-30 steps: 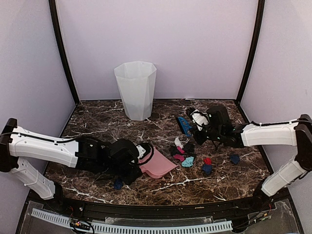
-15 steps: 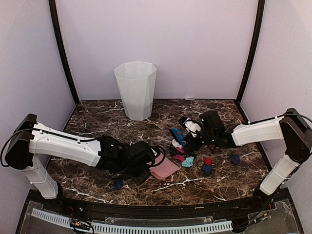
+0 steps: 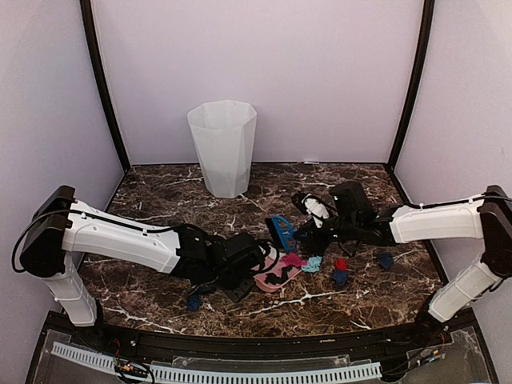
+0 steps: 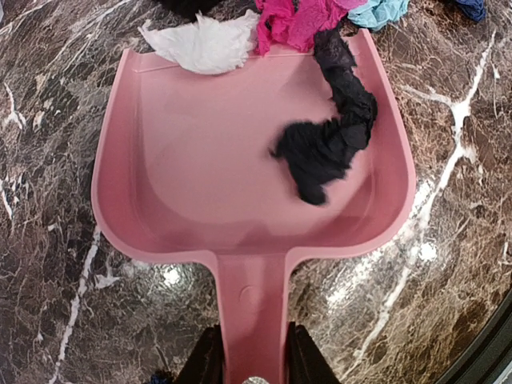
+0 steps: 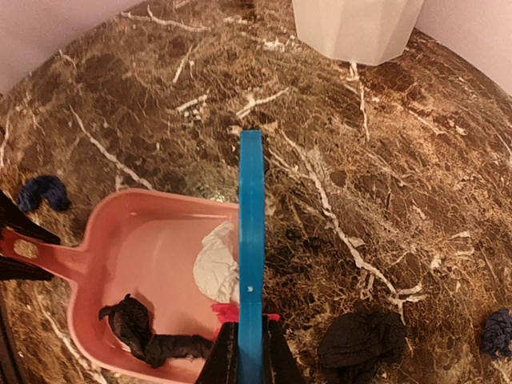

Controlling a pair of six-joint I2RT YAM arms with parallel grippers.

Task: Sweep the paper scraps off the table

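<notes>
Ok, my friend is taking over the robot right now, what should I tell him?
Left claw: shut on the handle of the pink plastic dustpan, which lies on the brown marble-patterned table.
Right claw: shut on the blue hand brush, at the pan's mouth.
Done: a black paper scrap is inside the pan; a white scrap and a magenta scrap sit at its lip.
To do: teal scrap, red scrap, navy scrap beyond the pan, second navy scrap near the left arm.

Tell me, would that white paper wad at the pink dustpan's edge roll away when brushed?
Probably not: the white wad looks crumpled and flattish, not round. It appears thin and light, so the blue brush should nudge it easily onto the dustpan.
</notes>
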